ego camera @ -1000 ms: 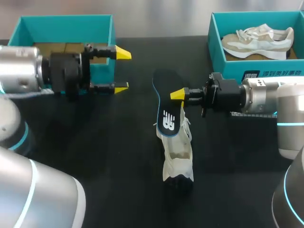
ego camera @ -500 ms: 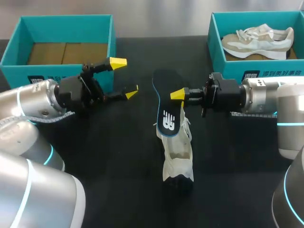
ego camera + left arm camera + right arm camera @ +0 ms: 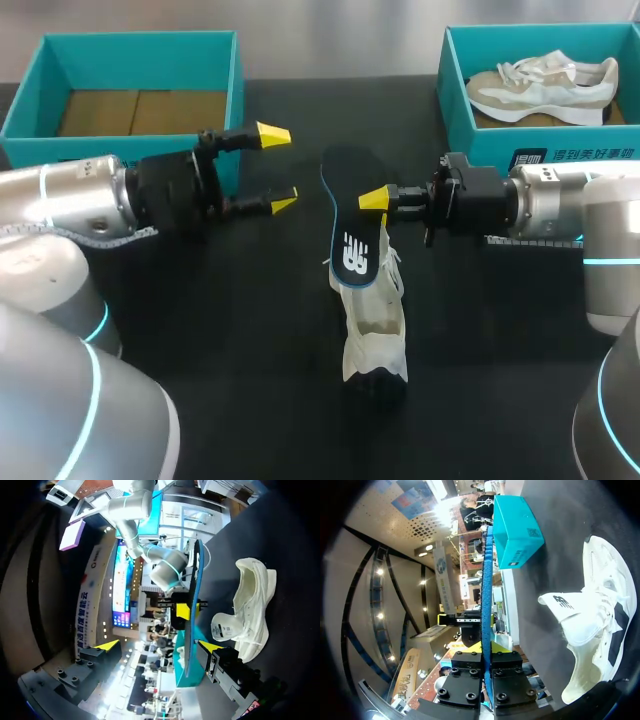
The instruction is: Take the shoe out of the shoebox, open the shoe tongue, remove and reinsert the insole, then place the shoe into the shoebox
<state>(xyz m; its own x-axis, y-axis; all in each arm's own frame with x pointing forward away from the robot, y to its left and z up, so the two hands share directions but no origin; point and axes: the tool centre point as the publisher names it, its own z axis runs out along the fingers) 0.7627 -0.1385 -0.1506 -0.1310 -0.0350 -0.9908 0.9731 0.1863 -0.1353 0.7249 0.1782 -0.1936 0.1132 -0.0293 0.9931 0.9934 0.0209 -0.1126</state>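
A white shoe [image 3: 372, 322] lies on the black table at mid-front, its tongue pulled up. My right gripper [image 3: 373, 198] is shut on the black, blue-edged insole [image 3: 347, 225], which is held flat above the shoe. The right wrist view shows that insole [image 3: 485, 575] edge-on, pinched at my right gripper [image 3: 485, 649], with the shoe [image 3: 592, 630] beside it. My left gripper [image 3: 279, 168] hangs open a short way left of the insole, holding nothing. In the left wrist view the insole [image 3: 193, 610] and shoe [image 3: 246, 614] lie ahead of the open left gripper [image 3: 159, 645].
A teal shoebox [image 3: 60, 60] with nothing in it stands at the back left, just behind my left arm. A second teal shoebox [image 3: 455, 95] at the back right holds another pale shoe [image 3: 542, 85]. Bare black table lies in front of the left arm.
My left arm has swung right from beside the left box toward the insole, its gripper open throughout. The right arm, insole and shoe have not moved.
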